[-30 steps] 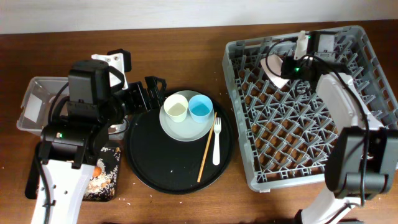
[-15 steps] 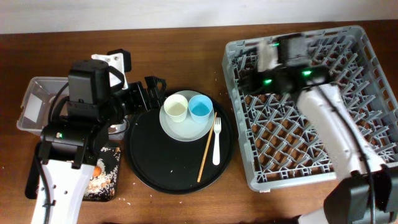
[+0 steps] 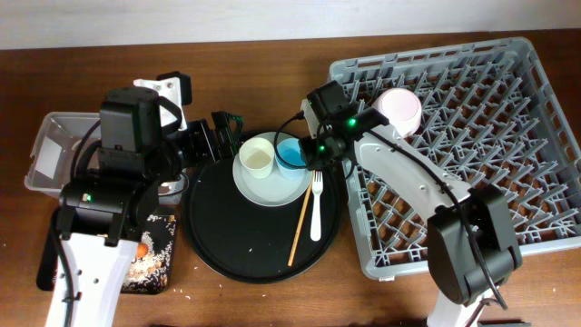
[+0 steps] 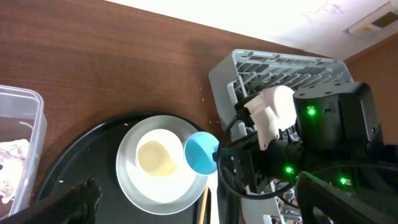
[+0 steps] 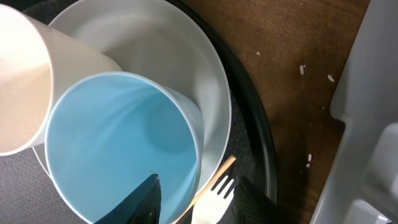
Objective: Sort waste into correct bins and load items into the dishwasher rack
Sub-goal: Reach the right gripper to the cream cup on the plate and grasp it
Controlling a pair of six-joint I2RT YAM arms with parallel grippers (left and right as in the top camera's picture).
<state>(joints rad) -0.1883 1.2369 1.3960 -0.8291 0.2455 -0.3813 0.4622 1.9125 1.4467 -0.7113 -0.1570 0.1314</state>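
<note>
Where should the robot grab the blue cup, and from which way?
Take the light blue cup by its thin wall at the rim, coming straight down from above. It stands upright with its mouth open, so one finger fits inside and one outside. Choose the side facing the dishwasher rack, because the cream cup stands close beside it on the other side.

The round tray [image 3: 227, 245] has the rack [image 3: 545, 154] at its 3 o'clock, the tub [image 3: 45, 145] at 9. The plate [image 3: 272, 189] at the tray's 12 o'clock bears a cup [image 3: 257, 157], a second cup [image 3: 289, 156] at its 3 o'clock; fork [image 3: 317, 204] and chopstick [image 3: 300, 218] lie at the plate's 4 o'clock. A cup [image 3: 399, 109] sits in the rack.
</note>
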